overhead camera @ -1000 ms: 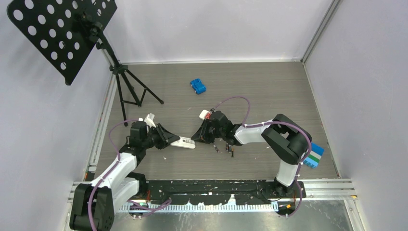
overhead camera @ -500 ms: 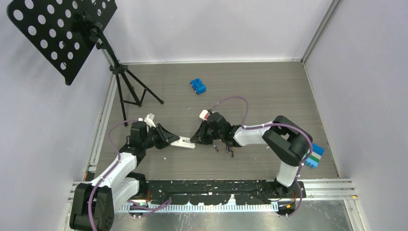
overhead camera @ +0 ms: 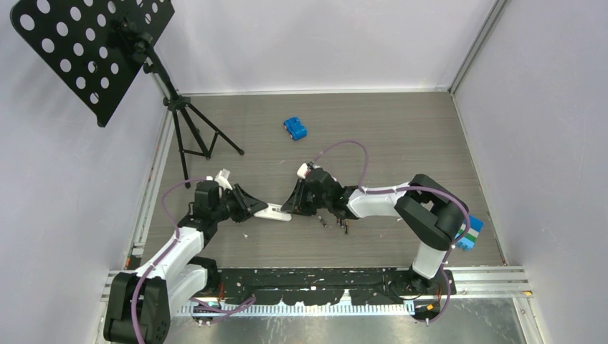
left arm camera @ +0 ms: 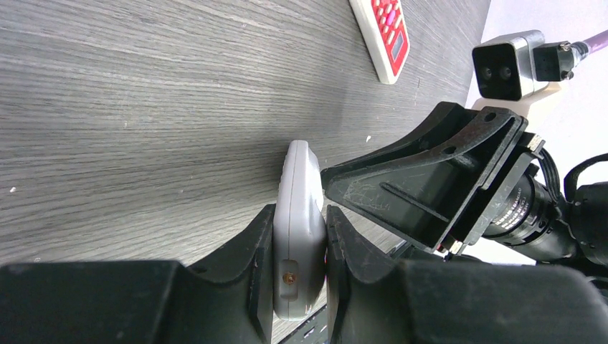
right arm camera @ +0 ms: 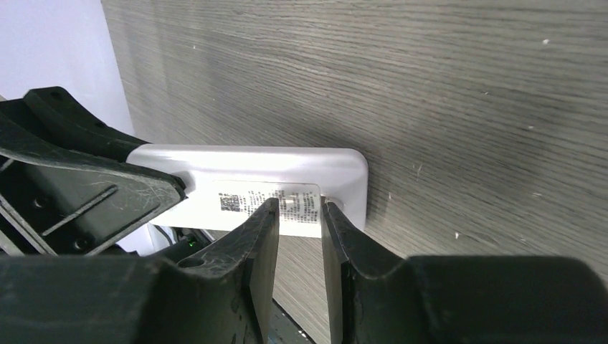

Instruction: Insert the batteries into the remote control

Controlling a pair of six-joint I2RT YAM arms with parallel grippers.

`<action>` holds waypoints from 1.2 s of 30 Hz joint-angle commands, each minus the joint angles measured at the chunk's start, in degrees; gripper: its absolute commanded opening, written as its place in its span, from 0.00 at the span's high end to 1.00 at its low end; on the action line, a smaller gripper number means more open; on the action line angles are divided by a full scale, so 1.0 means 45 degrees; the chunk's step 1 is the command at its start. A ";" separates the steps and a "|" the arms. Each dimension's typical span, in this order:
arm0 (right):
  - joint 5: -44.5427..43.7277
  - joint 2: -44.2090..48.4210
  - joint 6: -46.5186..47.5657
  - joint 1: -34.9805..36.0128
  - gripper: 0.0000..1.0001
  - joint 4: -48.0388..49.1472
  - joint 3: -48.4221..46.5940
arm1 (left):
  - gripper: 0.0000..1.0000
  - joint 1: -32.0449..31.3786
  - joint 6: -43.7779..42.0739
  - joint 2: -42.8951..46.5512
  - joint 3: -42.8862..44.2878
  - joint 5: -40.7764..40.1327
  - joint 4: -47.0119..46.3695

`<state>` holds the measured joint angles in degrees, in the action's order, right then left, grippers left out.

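The white remote control (overhead camera: 277,212) is held aslant, its labelled back facing up, and my left gripper (overhead camera: 257,208) is shut on its near end (left arm camera: 300,236). My right gripper (overhead camera: 291,207) is at the remote's other end. In the right wrist view its jaws (right arm camera: 300,213) stand a little open, tips against the labelled back (right arm camera: 269,202) of the remote, with nothing between them. A few small dark batteries (overhead camera: 323,220) lie on the table under the right arm, another (overhead camera: 346,228) just to their left.
A second, red-and-white remote (left arm camera: 381,32) lies beyond the right gripper. A blue toy car (overhead camera: 295,128) sits farther back. A music stand's tripod (overhead camera: 192,129) is at the back left. A blue block (overhead camera: 468,235) rests by the right arm's base.
My right gripper has edged left against the remote's end and its jaws have parted slightly. The left gripper and the remote have stayed in place.
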<state>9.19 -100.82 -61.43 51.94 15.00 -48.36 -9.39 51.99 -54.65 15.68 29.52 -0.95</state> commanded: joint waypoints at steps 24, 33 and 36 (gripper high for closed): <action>0.0562 -0.0643 -0.0190 0.0196 0.59 0.0421 -0.0408 | 1.00 -0.0121 -0.0888 -0.0316 -0.0299 -0.0290 0.1381; 0.2024 -0.0805 -0.1178 -0.0295 0.50 0.3546 0.0800 | 1.00 -0.0136 -0.1063 -0.0245 -0.0474 0.0215 0.1184; 0.2831 -0.0976 -0.1309 -0.0548 0.49 0.5459 0.1319 | 1.00 -0.0122 -0.1154 -0.0421 -0.0444 0.0437 0.1204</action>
<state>15.25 -102.50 -64.77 49.71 24.97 -45.01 -9.32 50.52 -54.57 15.68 30.44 -1.23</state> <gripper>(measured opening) 0.505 0.258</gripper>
